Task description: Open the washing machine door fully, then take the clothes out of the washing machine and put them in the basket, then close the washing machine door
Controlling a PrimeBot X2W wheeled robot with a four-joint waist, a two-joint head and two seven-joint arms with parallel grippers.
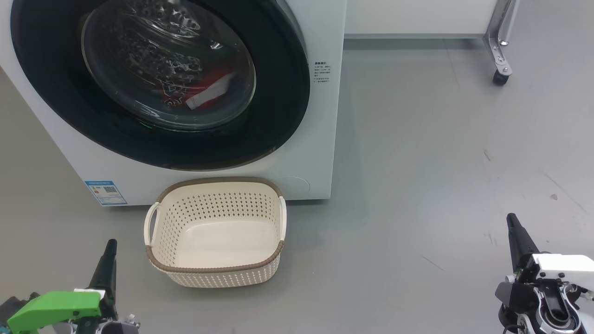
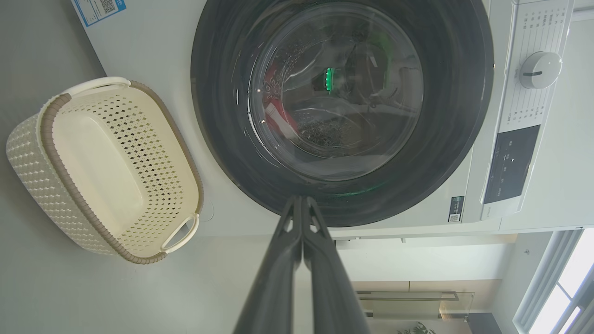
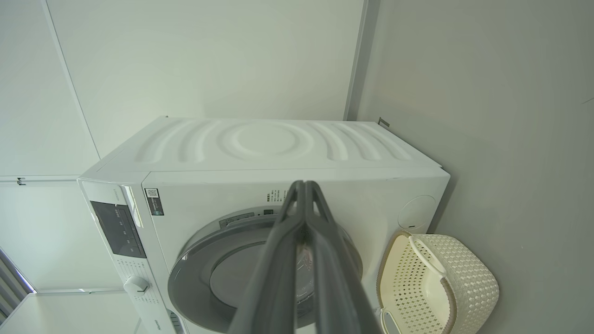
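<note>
You have the left gripper (image 1: 111,245) and right gripper (image 1: 511,219) both pinched together, empty. The washing machine door (image 1: 278,93) sits shut on the washing machine (image 1: 320,139), with the clothes (image 1: 204,95) dimly, probably low, behind its glass. The basket (image 1: 218,180) stands mouth-up just before the machine's bottom edge, long axis along it.

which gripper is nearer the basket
The left gripper, close by the basket; the right gripper stands much farther off on the other side.

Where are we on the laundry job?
Done: nothing. The washing machine door is shut, red clothes sit behind its glass, the basket is empty. In hand: nothing; left end effector and right end effector are shut and empty. Left: open, unload, close.
</note>
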